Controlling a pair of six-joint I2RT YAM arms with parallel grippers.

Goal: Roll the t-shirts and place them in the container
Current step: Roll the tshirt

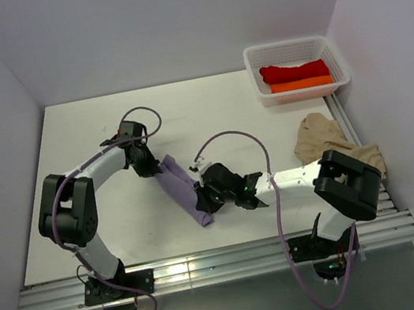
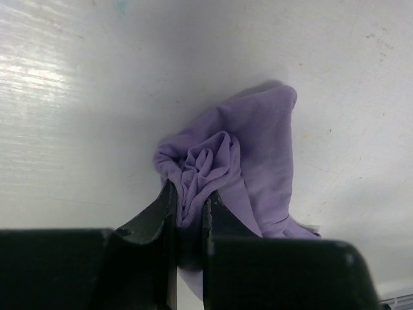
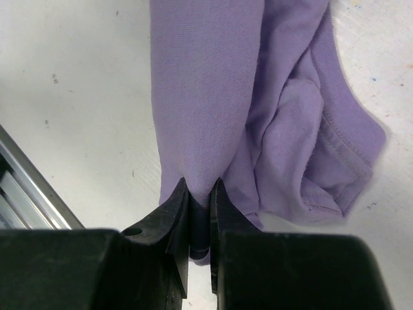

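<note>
White mesh basket at white table's far-right corner

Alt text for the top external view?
The left pincer and right pincer each clamp one end of a lavender t-shirt stretched between them over the white table. A basket at far right holds a red t-shirt and an orange t-shirt; a beige t-shirt lies crumpled nearer the arms.
</note>
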